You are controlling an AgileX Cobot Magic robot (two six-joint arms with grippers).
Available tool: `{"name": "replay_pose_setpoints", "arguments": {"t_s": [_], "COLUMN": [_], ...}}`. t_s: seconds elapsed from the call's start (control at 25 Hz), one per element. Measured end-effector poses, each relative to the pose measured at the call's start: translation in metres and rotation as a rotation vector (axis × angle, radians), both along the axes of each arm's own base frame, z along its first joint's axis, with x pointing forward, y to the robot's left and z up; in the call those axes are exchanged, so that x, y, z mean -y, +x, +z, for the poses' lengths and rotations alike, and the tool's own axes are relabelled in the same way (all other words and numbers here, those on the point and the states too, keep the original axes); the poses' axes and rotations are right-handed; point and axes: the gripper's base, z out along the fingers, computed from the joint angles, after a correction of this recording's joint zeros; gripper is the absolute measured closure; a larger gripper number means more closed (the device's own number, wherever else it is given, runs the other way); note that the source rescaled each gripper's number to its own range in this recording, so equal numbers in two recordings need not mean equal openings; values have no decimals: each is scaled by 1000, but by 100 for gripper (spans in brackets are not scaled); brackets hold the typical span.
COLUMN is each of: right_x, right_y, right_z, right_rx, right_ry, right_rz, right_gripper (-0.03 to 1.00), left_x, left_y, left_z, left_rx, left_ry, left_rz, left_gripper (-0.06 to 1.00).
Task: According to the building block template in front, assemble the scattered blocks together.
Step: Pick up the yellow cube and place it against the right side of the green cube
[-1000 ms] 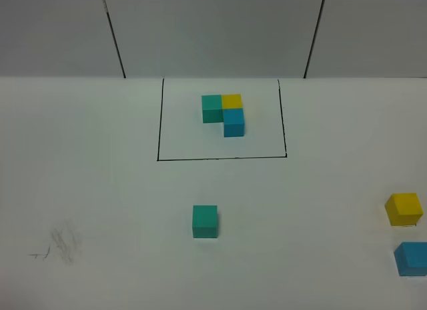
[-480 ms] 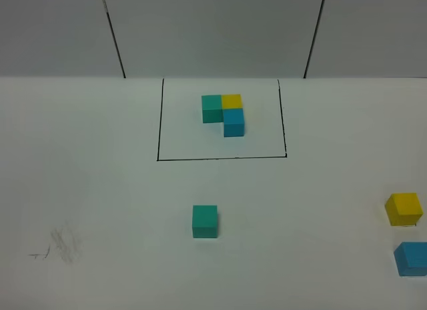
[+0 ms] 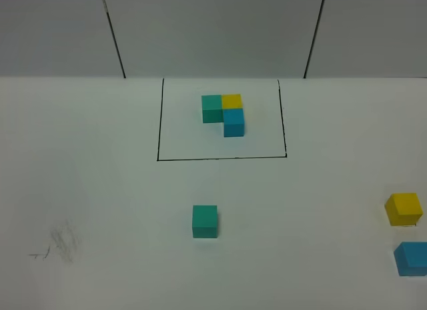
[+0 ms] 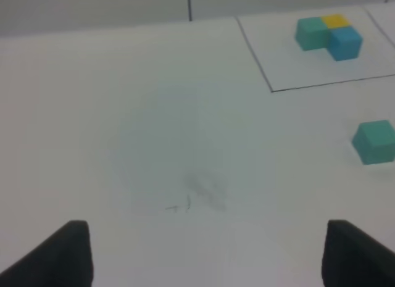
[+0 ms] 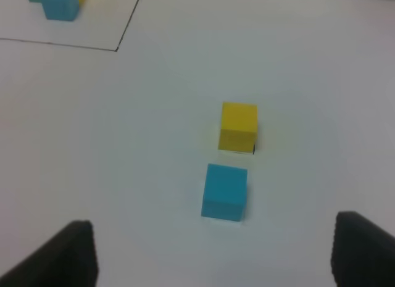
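1. Teal block (image 3: 205,221) lies loose near the middle of the table (image 3: 100,190), in front of the frame; yellow block (image 3: 403,209) and blue block (image 3: 411,258) sit near each other at the right edge, well apart from the teal.
2. Building block template (image 3: 223,113) stands inside the drawn rectangle (image 3: 159,123); I see no container, and the frame encloses the template alone.
3. I judge nothing assembled yet; all three blocks are left to gather and join.
4. Left gripper (image 4: 210,262) and right gripper (image 5: 213,259): fingers spread apart, empty.
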Motion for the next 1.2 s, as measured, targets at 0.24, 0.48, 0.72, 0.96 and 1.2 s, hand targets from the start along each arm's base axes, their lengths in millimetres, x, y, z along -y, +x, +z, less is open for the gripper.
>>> {"name": "replay_pose_setpoints", "arguments": {"t_s": [0.24,0.48,0.72,0.96,1.2], "right_x": [0,0,0,0,0], "right_y": [0,0,0,0,0], "right_z": [0,0,0,0,0], "right_rx": [0,0,0,0,0], "right_ry": [0,2,2,2,2], "right_rz": [0,1,1,1,1], "right_gripper": [37,37,37,37,37], "left_x": [-1,-5,-5,-5,-5], "left_y": [18,20,21,21,21], "left_z": [-32,-34,-34,-34,-34], "left_rx": [-111,-100,-101,-99,-97], "left_ry": [-3,-45,-52,-59,-53], "left_rz": [84,148,154,158,155], "left_gripper": [30,30,30,30,30]}}
